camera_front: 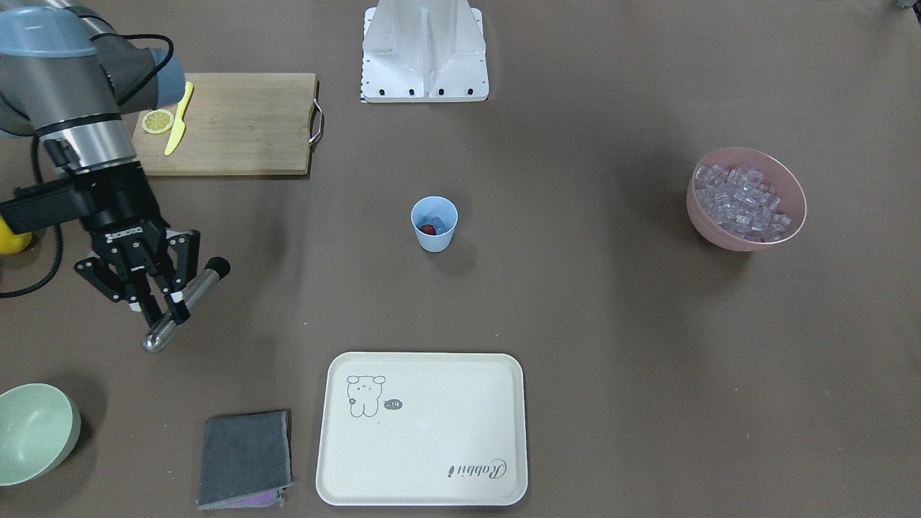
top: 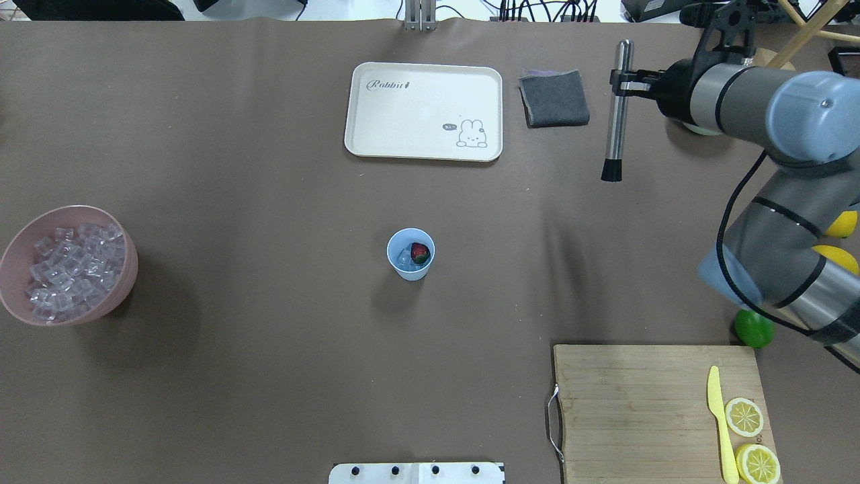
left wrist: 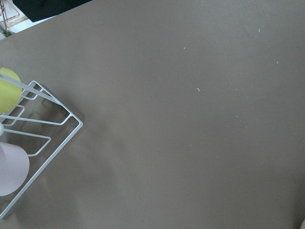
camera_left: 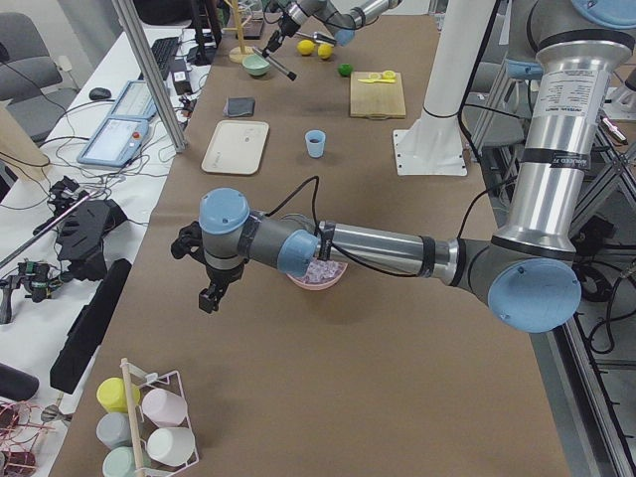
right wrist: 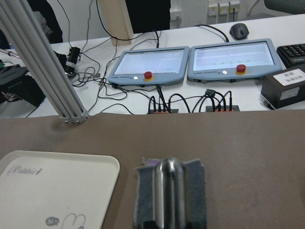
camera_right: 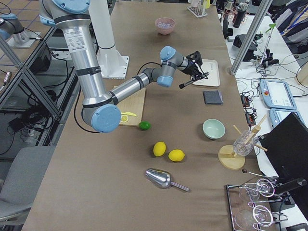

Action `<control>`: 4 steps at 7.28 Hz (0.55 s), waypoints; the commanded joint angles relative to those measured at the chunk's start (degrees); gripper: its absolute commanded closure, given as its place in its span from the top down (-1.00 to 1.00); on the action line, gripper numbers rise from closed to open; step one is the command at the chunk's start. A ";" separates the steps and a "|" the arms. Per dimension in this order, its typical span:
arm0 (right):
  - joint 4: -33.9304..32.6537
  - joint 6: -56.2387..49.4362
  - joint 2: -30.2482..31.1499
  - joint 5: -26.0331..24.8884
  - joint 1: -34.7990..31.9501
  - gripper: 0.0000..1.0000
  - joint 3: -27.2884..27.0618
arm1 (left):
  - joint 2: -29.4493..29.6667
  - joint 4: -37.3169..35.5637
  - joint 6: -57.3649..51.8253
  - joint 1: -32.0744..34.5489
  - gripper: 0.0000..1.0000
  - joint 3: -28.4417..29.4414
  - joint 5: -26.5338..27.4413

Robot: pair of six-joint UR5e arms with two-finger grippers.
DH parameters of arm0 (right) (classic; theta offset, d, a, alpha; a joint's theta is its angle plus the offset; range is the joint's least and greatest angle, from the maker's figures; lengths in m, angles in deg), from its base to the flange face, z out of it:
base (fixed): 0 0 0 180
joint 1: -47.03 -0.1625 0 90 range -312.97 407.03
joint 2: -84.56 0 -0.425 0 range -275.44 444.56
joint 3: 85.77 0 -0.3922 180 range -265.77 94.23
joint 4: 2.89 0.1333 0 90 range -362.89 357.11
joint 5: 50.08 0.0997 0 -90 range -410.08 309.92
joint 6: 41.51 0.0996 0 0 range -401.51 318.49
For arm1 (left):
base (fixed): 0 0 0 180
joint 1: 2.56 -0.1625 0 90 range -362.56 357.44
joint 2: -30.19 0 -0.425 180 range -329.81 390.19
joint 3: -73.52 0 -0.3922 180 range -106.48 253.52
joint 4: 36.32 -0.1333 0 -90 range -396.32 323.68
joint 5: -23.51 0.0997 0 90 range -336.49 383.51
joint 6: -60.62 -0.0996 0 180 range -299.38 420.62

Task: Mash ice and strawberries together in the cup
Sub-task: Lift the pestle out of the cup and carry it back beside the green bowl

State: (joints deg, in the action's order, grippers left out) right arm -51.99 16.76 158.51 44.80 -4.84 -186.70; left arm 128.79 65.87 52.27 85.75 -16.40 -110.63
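**Front-facing view:** At the left of the frame, the right gripper (camera_front: 169, 306) pinches a steel muddler (camera_front: 203, 283), which slants above the table (camera_front: 611, 324). The light-blue cup (camera_front: 434, 243) stands upright at centre, well apart from the tool, with the strawberry (camera_front: 428, 229) and ice (camera_front: 437, 219) inside. A pink bowl (camera_front: 727, 241) heaped with more cubes sits at right. A cream tray (camera_front: 432, 446) lies at bottom centre with a grey cloth (camera_front: 245, 457) beside it. A pale green bowl (camera_front: 36, 432) fills the lower-left corner, and a cutting board (camera_front: 237, 137) lies at upper left.

**Overhead view:** The muddler hangs at upper right near the cloth, its black tip toward the bottom of the frame. The cup is at centre. A lime (top: 753, 328) rests just above the board's upper-right corner.

**Left-side view:** The left gripper (camera_left: 209, 295) hangs over the table at centre left, in front of the pink bowl. Whether it is spread or pressed together cannot be told. The cup shows small at upper centre.

**Right-side view:** Two lemons (camera_right: 167, 151) and a metal scoop (camera_right: 161, 179) lie in the lower half.

**Left wrist view:** Bare table, with a wire rack (left wrist: 43, 124) of cups at the left edge.

**Right wrist view:** The muddler's rounded end sits at bottom centre over the cloth, with the tray at lower left.
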 commanded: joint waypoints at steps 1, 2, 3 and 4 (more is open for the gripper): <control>-7.39 -0.26 0.66 10.21 -4.72 -1.00 1.34 | 0.63 -0.06 0.08 -0.24 0.94 -0.78 0.10; -8.02 -0.69 1.36 11.63 -4.91 -1.00 3.96 | 0.81 0.02 -0.01 -0.33 0.94 -0.70 0.10; -8.03 -3.22 1.89 13.65 -5.08 -1.00 7.90 | 1.59 -0.06 -0.09 -0.33 0.94 -0.70 0.19; -8.12 -5.25 2.68 14.45 -5.17 -1.00 10.99 | 1.95 -0.06 -0.09 -0.51 0.94 -0.70 0.19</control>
State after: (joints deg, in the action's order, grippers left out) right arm -59.79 13.91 160.33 57.61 -9.77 -179.67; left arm 130.19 65.83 52.22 85.38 -17.09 -110.47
